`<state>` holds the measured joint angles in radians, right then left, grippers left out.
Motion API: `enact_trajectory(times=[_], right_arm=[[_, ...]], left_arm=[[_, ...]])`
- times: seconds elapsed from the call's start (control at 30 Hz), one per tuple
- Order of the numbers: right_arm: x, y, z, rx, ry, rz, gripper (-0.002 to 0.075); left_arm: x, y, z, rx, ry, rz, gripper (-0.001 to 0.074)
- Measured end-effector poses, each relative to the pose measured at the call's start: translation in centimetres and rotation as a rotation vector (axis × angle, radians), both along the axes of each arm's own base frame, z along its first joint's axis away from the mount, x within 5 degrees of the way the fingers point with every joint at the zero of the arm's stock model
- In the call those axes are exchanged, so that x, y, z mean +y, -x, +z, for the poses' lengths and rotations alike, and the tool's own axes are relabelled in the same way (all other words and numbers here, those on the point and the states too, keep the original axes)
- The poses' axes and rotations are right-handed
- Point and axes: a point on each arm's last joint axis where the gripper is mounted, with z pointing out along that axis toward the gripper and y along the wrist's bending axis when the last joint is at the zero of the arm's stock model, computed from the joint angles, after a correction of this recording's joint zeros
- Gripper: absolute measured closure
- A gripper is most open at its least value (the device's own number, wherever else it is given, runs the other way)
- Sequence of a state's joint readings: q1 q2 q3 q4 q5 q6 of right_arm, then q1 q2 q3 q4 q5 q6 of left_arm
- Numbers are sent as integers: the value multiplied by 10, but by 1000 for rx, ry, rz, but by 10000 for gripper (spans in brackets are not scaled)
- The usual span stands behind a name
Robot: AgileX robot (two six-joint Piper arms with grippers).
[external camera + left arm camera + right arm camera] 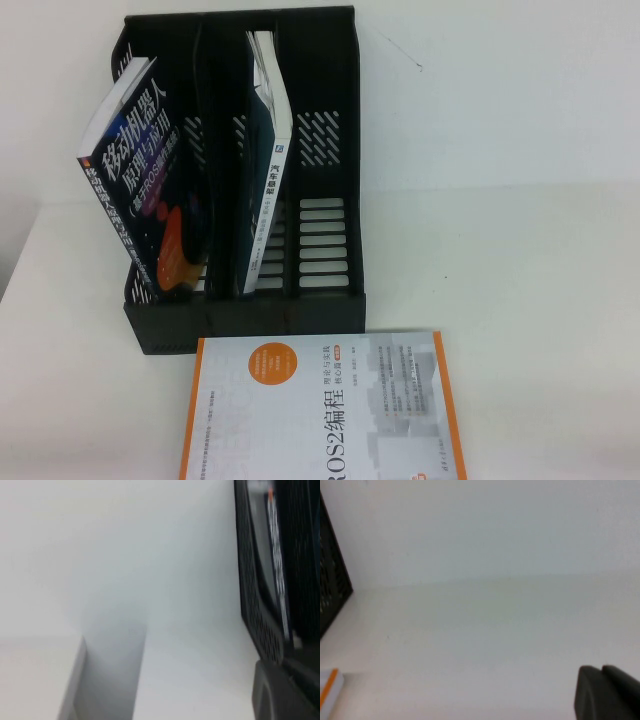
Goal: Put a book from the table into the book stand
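White table, one book waiting

White tabletop carries our glossy white-and-orange paperback book, flat before the black slotted plastic three-bay book stand. Two books stand inside. Left gripper and right gripper: dark edges only, but both are shut and empty

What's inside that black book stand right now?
The black book stand holds a dark-covered book in its left slot and a white-spined book in the middle; the right slot looks empty. Slot floors are partly hidden. Neither gripper shows clearly.
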<state>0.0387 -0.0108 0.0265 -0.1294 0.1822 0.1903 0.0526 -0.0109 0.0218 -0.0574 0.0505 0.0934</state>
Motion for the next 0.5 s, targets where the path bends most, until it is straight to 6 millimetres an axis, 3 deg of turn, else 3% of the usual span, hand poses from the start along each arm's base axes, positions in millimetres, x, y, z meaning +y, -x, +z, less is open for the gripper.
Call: enact_trajectory(times=[0.3, 0.5], right_arm=[[4, 1, 36, -399, -12, 46, 728], [6, 5, 50, -560, -17, 65, 728]], left_arm=[[1, 5, 31, -348, -17, 16, 737], [2, 13, 48, -551, -27, 26, 737]])
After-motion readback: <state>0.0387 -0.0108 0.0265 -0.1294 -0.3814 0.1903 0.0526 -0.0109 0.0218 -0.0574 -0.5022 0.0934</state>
